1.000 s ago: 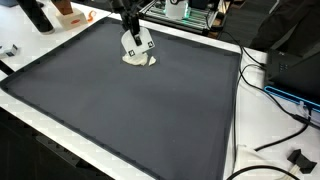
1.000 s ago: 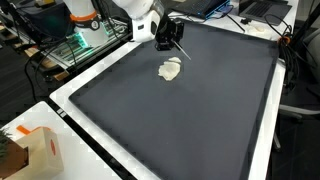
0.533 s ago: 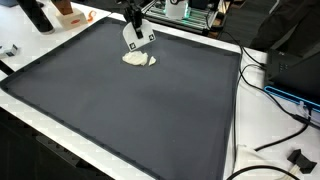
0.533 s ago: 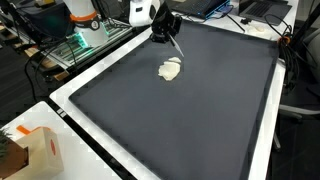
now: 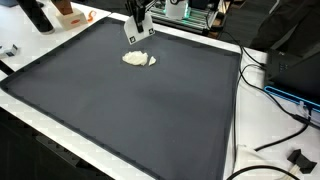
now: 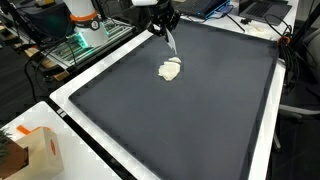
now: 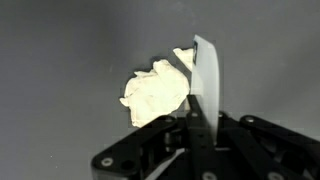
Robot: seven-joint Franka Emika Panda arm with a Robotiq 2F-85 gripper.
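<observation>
Cream-white lump (image 5: pixel 139 59) (of what material cannot be told) on the dark grey mat (image 5: pixel 130 115) that covers most of the white tabletop (image 5: pixel 256 112). The lump lies close to the mat's edge on the arm's side, nearer the corner with the black bottle (image 5: pixel 36 14) than the opposite corner.

The gripper (image 5: pixel 138 28) hangs above the lump and apart from it. Its jaws are closed on a thin white strip (image 5: pixel 137 35). This strip shows its flat face in an exterior view, but only a slim line in an exterior view (image 6: pixel 169 40) and in the wrist view (image 7: pixel 205 75), where it rises from between the jaws and crosses one side of the lump (image 7: pixel 157 92).

The surrounding things all stand off the mat, some on the tabletop's rim:
- cables (image 5: pixel 283 95) and a black plug (image 5: pixel 297 158) along one edge
- an orange-and-white carton (image 6: pixel 38 150) at a corner
- green-lit electronics (image 6: pixel 80 40) by the arm's base

The lump is wrinkled — deep folds, irregular lobed outline, matt surface.
</observation>
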